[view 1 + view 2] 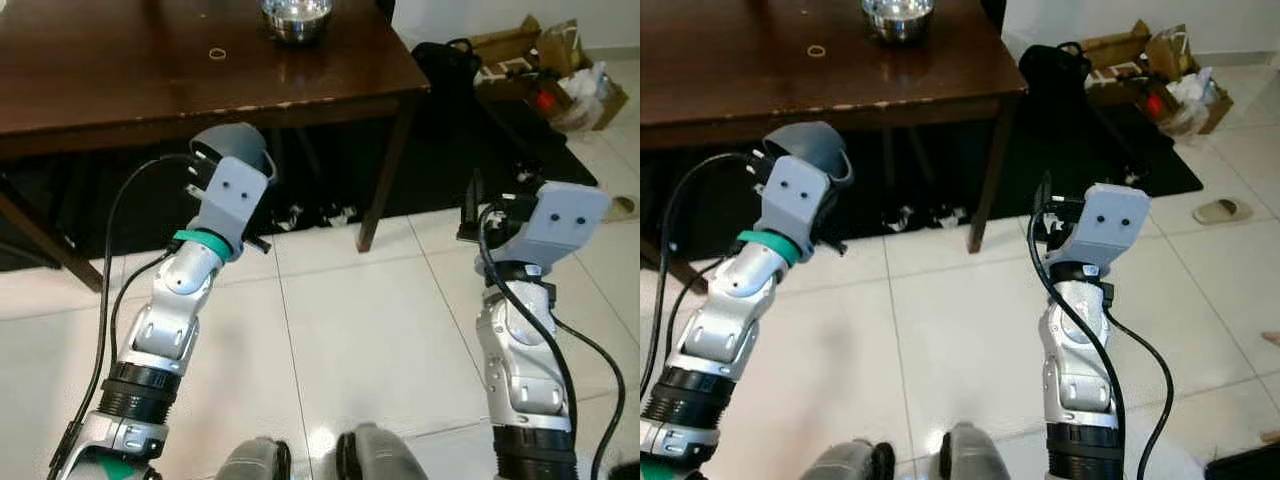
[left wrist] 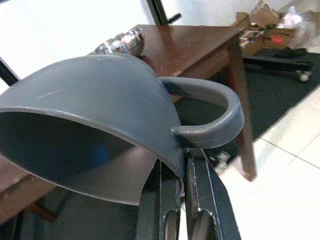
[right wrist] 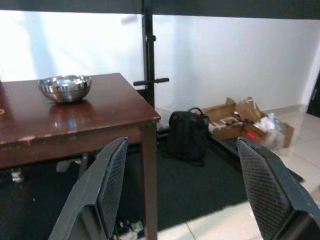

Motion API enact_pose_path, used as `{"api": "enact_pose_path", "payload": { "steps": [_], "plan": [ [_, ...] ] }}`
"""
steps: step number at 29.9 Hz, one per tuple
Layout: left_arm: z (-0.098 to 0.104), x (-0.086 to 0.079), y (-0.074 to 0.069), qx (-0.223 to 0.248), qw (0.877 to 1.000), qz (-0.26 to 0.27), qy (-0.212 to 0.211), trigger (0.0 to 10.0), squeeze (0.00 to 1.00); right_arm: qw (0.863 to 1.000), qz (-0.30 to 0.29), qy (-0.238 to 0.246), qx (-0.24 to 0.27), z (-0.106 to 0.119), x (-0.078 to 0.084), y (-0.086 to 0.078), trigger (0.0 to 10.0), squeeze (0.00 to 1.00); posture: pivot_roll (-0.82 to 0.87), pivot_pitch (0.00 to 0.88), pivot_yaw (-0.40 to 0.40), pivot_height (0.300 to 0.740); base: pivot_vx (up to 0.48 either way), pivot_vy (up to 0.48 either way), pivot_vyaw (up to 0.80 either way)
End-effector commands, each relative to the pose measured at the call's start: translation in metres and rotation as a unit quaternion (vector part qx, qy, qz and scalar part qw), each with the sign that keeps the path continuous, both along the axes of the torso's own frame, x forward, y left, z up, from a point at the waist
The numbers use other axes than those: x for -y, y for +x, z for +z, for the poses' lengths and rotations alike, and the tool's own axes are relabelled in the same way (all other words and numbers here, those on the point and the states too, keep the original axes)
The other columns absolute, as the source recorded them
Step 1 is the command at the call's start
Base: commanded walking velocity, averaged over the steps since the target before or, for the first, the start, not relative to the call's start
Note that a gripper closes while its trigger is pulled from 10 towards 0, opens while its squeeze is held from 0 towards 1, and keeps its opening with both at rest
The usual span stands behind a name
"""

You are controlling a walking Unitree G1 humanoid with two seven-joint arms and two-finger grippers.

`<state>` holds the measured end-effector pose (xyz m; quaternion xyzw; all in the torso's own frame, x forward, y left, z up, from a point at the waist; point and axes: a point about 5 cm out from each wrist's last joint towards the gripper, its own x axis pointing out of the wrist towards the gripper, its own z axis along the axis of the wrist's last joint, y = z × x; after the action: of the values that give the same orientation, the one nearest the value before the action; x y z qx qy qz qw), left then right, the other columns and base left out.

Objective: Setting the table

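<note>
My left gripper (image 2: 181, 170) is shut on the rim of a grey cup (image 2: 95, 115) with a handle, held up in front of the dark wooden table (image 1: 150, 80), below its front edge. The same grey cup (image 1: 235, 143) tops my left wrist in the head view. A shiny metal bowl (image 1: 296, 17) stands on the table's far right part, and a small ring (image 1: 217, 52) lies near its middle. My right gripper (image 3: 182, 185) is open and holds nothing, raised over the tiled floor right of the table's corner leg, facing the black backpack.
A black backpack (image 3: 187, 135) leans by the wall right of the table, with cardboard boxes and bags (image 1: 545, 70) beyond it. A dark rug (image 1: 480, 140) lies under and beside the table. White tiles (image 1: 360, 330) spread before me. A slipper (image 1: 1220, 211) lies at the right.
</note>
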<state>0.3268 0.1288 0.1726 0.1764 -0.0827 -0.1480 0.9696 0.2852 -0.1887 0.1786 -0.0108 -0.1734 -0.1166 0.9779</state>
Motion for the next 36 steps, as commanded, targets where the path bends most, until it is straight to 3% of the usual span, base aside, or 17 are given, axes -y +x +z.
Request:
{"api": "enact_pose_path", "payload": {
  "steps": [1, 36],
  "plan": [
    [0.0006, 0.0016, 0.0005, 0.003, 1.000, -0.007, 0.008, 10.0, 0.00, 1.000, -0.011, 0.002, -0.009, -0.0050, 0.0035, -0.0021, 10.0, 0.00, -0.02, 0.018, 0.071, 0.740, 0.480, 0.000, 0.00],
    [-0.0002, 0.0034, 0.0014, 0.011, 0.999, -0.026, 0.016, 10.0, 0.00, 1.000, -0.012, -0.006, -0.017, -0.0102, 0.0042, -0.0006, 10.0, 0.00, -0.02, 0.000, 0.071, 0.740, 0.480, 0.000, 0.00]
  ]
}}
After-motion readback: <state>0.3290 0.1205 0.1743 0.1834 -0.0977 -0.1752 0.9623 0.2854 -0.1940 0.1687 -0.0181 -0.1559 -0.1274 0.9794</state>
